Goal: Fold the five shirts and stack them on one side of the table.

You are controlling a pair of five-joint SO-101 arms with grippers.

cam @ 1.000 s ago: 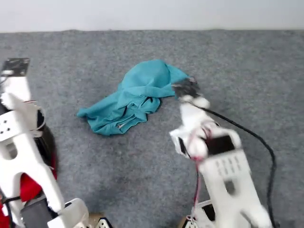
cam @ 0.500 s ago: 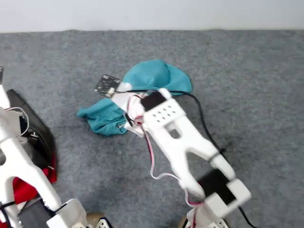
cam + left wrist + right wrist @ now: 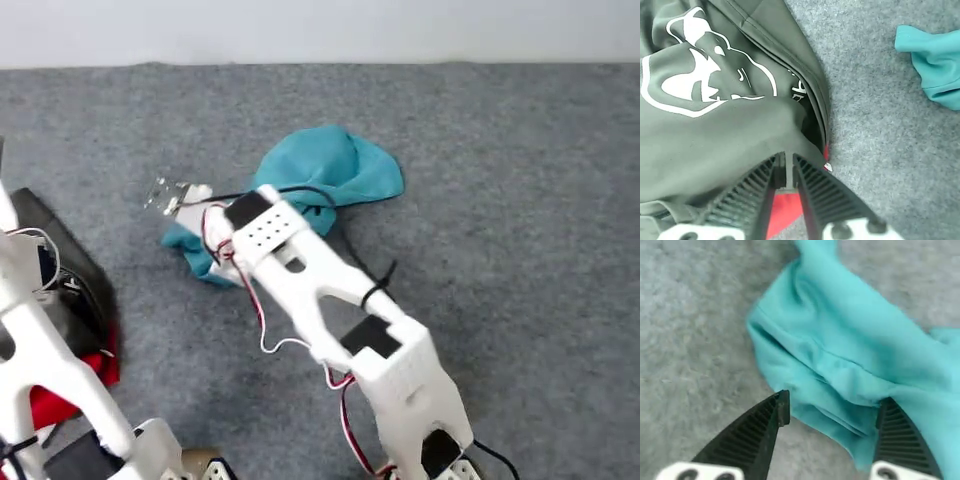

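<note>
Shirt (image 3: 335, 170), teal, long axis near-left to far-right; right tool (image 3: 834, 402) spread over near end.

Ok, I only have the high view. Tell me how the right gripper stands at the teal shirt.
Observer: The right gripper is open, the teal shirt's hem lying between its fingertips.
Operator: Now report the left one.
Observer: The left gripper is shut, its tips over the dark shirt's folded edge.
Operator: Describe that shirt's face.
Observer: It carries a large white print.
</note>
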